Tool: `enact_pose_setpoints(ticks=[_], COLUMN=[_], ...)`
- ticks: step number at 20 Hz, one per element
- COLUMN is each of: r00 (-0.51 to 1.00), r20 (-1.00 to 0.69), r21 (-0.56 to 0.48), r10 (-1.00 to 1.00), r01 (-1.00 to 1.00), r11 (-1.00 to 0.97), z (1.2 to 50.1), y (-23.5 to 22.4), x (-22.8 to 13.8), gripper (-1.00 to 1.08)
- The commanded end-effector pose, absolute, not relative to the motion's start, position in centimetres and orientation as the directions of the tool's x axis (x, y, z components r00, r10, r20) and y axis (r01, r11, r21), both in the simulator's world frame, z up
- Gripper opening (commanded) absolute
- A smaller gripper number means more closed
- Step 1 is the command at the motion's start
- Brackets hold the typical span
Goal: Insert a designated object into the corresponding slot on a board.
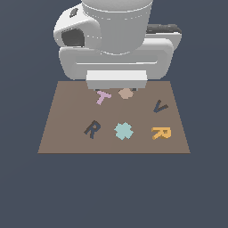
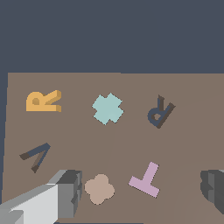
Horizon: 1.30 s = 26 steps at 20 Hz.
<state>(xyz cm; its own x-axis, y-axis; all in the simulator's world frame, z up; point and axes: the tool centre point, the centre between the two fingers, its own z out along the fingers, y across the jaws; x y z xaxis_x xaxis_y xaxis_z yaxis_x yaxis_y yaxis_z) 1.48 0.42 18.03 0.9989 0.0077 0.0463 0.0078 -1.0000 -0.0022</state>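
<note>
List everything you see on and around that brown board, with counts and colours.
Board: one, brown, under the arm.
R block: one, orange, near edge at the exterior view's right.
R slot: one, dark, near edge at the exterior view's left.
V slot: one, dark, behind the R block.
Cross piece: one, teal, between R slot and R block.
T piece: one, pink, far side.
Clover piece: one, tan, beside the T.
Claw: one, grey fingers, open, empty, above the far side.

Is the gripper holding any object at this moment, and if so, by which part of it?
Nothing is held. The gripper is open, and the orange R lies apart from it on the board.
</note>
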Motion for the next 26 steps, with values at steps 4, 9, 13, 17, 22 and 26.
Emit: enact_pose_setpoints(ticks=[4, 9, 13, 17, 22, 26], r00=[0.999, 0.998, 0.993, 0.980, 0.941, 0.880], r20=[0.046, 0.045, 0.044, 0.042, 0.039, 0.035], r21=[-0.002, -0.001, 0.000, 0.001, 0.003, 0.004], r10=[0.014, 0.054, 0.113, 0.196, 0.336, 0.473], r01=[0.014, 0.054, 0.113, 0.196, 0.336, 0.473], r11=[-1.000, -0.999, -0.994, -0.981, -0.942, -0.881], z=[18.0, 17.7, 17.2, 16.5, 15.3, 14.0], y=[0.4, 0.6, 0.9, 1.3, 2.3, 3.5], x=[1.6, 2.0, 2.7, 3.6, 5.1, 6.5], gripper=[1.00, 1.00, 1.00, 1.00, 1.00, 1.00])
